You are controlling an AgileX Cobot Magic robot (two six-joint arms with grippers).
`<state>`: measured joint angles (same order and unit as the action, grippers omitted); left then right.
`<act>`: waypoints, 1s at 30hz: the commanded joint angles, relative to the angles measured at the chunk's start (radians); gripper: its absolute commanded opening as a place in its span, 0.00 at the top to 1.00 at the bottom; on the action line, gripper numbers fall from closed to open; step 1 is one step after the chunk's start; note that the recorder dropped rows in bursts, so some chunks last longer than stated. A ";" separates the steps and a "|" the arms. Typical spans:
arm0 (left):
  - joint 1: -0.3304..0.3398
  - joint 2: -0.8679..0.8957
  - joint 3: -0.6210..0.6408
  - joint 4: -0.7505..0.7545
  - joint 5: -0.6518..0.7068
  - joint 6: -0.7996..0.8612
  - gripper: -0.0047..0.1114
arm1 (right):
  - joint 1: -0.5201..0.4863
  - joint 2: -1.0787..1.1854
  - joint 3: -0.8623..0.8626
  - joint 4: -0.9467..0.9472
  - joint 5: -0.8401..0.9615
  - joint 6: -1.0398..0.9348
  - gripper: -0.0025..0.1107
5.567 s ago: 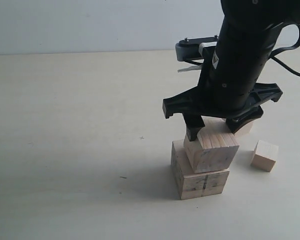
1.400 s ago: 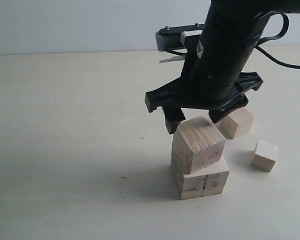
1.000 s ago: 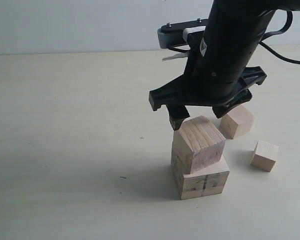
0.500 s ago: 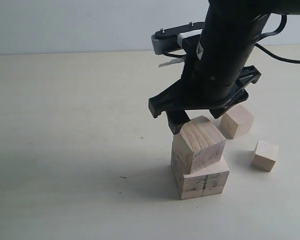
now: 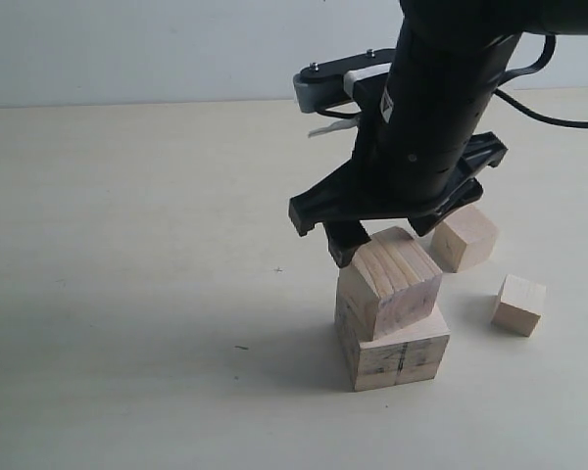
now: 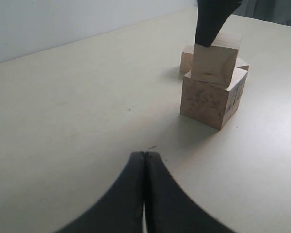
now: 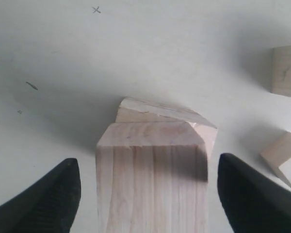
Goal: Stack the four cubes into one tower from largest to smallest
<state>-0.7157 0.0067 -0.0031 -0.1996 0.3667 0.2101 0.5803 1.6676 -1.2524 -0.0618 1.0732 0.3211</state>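
The largest cube [image 5: 397,354] stands on the counter [image 5: 127,294], with a dark seam running down one of its sides. The second cube [image 5: 390,284] sits on top of it. You will see that this second cube is twisted out of line with the largest cube. In the right wrist view a corner of the largest cube pokes out past the second cube's edge. So two of the four cubes are stacked.

The third cube [image 5: 464,238] rests on the counter behind and to the right of the largest cube in the exterior view, near it but not touching. The smallest cube [image 5: 518,305] lies on the counter further to the right of the largest cube, well apart from it and on its own.

Your right end effector [image 5: 387,235] hangs directly above the largest cube, with its tips at the level of the second cube's top. Its jaws stand wide, with one of the fingers [image 7: 53,194] on either side of the second cube. The right wrist view shows a strip of counter between each finger and the wood. It straddles that cube and has hold of nothing.

Your left end effector [image 6: 144,194] sits raised over the counter, well apart from the largest cube and looking toward it. Its two fingers are pressed together along their length, with nothing between them.
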 commanded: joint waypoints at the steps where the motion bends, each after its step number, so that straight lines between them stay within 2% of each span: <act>1: 0.001 -0.007 0.003 0.003 -0.006 0.000 0.96 | 0.001 0.019 -0.001 -0.007 0.003 -0.004 0.33; 9: 0.001 -0.007 0.003 0.003 -0.006 0.000 0.96 | 0.001 0.021 -0.001 0.000 0.003 0.003 0.37; 17: 0.001 -0.007 0.003 0.003 -0.006 0.000 0.96 | 0.001 0.021 -0.001 0.012 0.005 0.078 0.62; 30: 0.001 -0.007 0.003 0.003 -0.006 0.000 0.96 | 0.001 0.021 -0.001 -0.027 0.032 0.188 0.67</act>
<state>-0.7157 0.0067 -0.0031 -0.1996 0.3667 0.2101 0.5803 1.6891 -1.2524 -0.0668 1.0921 0.5011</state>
